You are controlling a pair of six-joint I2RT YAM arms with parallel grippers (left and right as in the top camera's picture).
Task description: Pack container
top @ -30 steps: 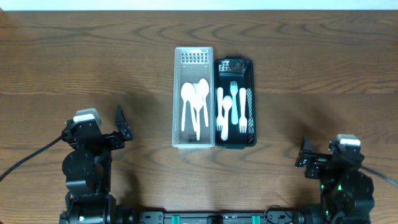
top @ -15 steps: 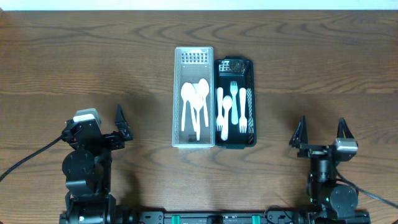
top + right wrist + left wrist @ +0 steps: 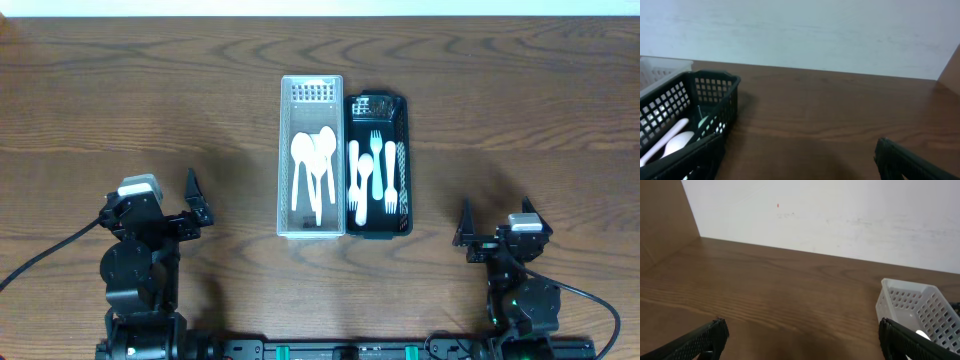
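Note:
A white basket holds white spoons at the table's middle. A black basket touches its right side and holds white and pale green forks and spoons. My left gripper is open and empty, low on the left of the table, apart from the baskets. My right gripper is open and empty, low on the right. The left wrist view shows the white basket at right beyond the right finger. The right wrist view shows the black basket at left, beside my open fingers.
The brown wooden table runs to a white wall at the back. Both arm bases stand at the front edge.
The right arm has swung and settled; its gripper now sits a little left and lower than before, fingers pointing up the table. The left arm has not moved.

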